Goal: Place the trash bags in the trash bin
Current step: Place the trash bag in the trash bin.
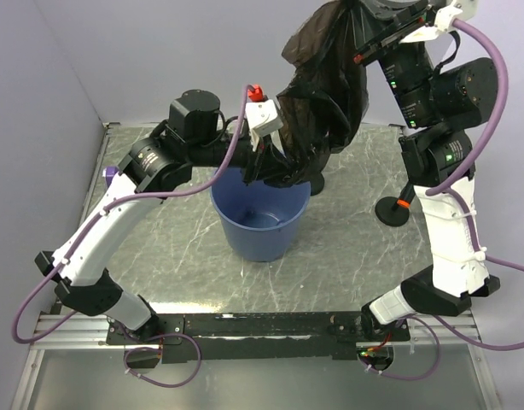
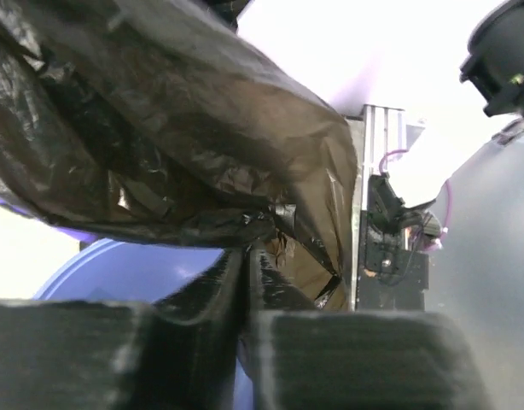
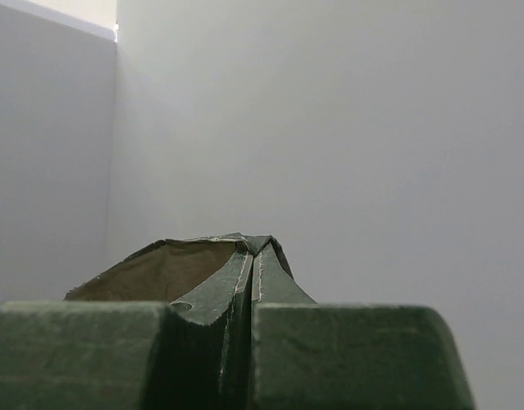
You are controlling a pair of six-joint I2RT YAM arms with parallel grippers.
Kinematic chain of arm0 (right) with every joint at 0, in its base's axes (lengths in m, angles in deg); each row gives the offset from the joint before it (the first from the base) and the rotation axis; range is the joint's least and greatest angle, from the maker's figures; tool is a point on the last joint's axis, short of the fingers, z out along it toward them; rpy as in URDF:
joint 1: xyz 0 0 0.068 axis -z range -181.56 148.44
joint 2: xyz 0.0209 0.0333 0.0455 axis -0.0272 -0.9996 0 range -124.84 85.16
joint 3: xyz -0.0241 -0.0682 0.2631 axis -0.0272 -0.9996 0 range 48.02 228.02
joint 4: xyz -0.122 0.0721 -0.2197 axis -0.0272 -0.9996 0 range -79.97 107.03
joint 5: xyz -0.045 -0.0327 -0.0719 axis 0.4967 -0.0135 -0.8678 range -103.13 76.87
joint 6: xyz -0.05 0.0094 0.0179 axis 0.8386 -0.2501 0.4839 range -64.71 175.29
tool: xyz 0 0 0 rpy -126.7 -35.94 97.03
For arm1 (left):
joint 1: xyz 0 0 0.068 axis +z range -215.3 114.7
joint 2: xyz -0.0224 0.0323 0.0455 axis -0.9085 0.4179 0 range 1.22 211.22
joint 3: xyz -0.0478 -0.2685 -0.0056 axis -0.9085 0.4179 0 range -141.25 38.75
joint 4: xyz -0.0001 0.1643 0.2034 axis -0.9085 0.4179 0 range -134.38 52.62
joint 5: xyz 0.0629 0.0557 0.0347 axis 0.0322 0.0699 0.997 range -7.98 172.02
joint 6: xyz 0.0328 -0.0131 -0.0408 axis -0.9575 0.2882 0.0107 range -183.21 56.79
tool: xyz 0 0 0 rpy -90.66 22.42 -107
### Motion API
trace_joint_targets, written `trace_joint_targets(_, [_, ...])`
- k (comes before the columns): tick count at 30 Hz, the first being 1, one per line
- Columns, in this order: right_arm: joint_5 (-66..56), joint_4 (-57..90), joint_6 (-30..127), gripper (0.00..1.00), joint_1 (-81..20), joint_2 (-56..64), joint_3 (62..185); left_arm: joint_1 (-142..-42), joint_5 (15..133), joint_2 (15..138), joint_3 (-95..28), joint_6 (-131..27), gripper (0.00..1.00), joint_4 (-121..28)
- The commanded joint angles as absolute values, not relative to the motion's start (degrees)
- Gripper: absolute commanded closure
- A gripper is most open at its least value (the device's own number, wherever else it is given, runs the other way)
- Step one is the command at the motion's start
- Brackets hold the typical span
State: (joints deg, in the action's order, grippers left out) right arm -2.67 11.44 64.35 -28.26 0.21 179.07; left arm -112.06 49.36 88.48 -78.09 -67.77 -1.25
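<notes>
Not binned yet: black trash bag [image 1: 326, 94] hangs over the trash bin [image 1: 262, 239], 12 o'clock rim, left gripper [image 2: 245, 265] and right gripper [image 3: 249, 256] both pinching it (lowering remains).

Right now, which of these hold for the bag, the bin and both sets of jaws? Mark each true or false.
1. The trash bin stands upright on the table. True.
2. The black trash bag lies wholly inside the bin. False: it hangs above it, with its lower end over the bin's far rim.
3. The right jaws are shut on the bag's upper part. True.
4. The left jaws stand wide open, clear of the bag. False: they are closed on its lower part.
</notes>
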Motion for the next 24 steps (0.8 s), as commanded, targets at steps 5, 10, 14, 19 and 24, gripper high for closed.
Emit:
trace_joint_targets(5, [-1.27, 10.53, 66.28, 1.0, -28.72, 4.38, 174.85, -108.99, 64.69, 79.37, -77.72, -76.12, 0.99, -2.63])
trace_joint_targets(10, [2.95, 9.03, 64.7, 1.0, -28.72, 6.66, 172.4, -104.15, 69.98, 74.96, -78.23, -80.69, 1.0, -3.34])
trace_joint_targets(14, [4.0, 8.5, 63.12, 1.0, -28.72, 9.04, 169.58, -101.69, 71.56, 73.38, -80.34, -81.93, 0.99, -1.49])
trace_joint_targets(19, [7.43, 7.1, 60.66, 1.0, -28.72, 11.76, 167.21, -99.49, 72.27, 72.06, -81.84, -82.98, 0.99, 0.09])
trace_joint_targets(24, [10.77, 5.86, 57.32, 1.0, -28.72, 14.22, 164.48, -98.61, 72.09, 71.71, -83.5, -83.51, 0.99, 1.14])
